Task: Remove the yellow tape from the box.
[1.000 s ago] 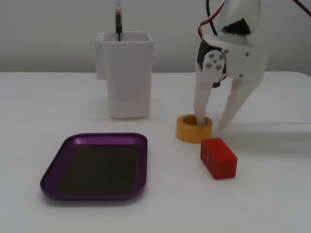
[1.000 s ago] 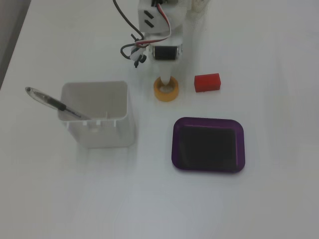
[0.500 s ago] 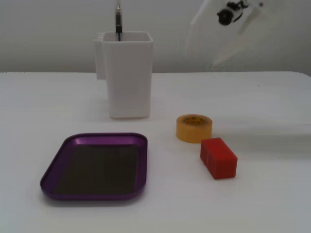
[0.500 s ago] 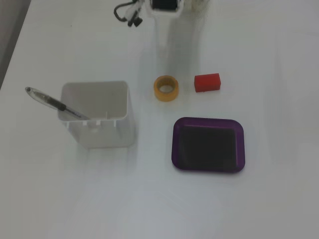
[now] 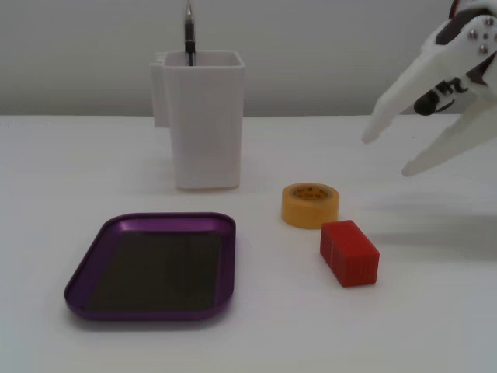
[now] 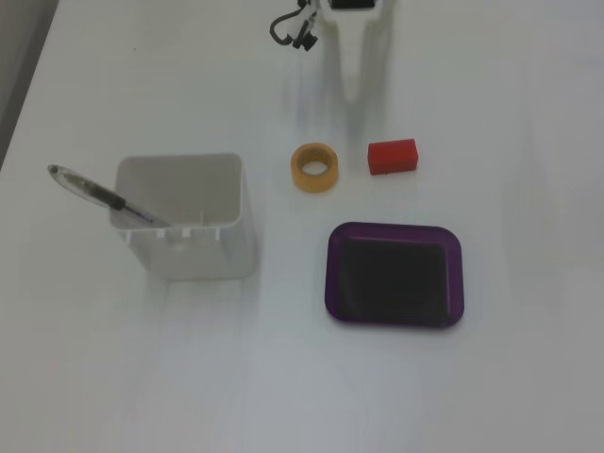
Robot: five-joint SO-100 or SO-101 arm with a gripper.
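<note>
Gripper: the white gripper (image 5: pixel 392 154) hangs in the air at the right edge of a fixed view, its two fingers spread apart with nothing between them; in the other fixed view it enters from the top edge (image 6: pixel 359 90), pointing down toward the table.
Yellow tape: the yellow tape (image 5: pixel 310 204) lies flat on the white table (image 5: pixel 435 311), outside the box, hole facing up (image 6: pixel 315 167).
Box: the purple box (image 5: pixel 78 276) sits apart from the tape with its dark bottom bare (image 6: pixel 330 283).
Red block: the red block (image 5: pixel 349 252) lies just beside the tape, not quite touching it (image 6: pixel 393 157).
White container: the tall white container (image 5: pixel 203 124) stands upright behind the box, a pen (image 5: pixel 188 35) leaning inside it (image 6: pixel 99 193).
Gripper and tape: well apart, the fingertips above the table near the tape and block.
</note>
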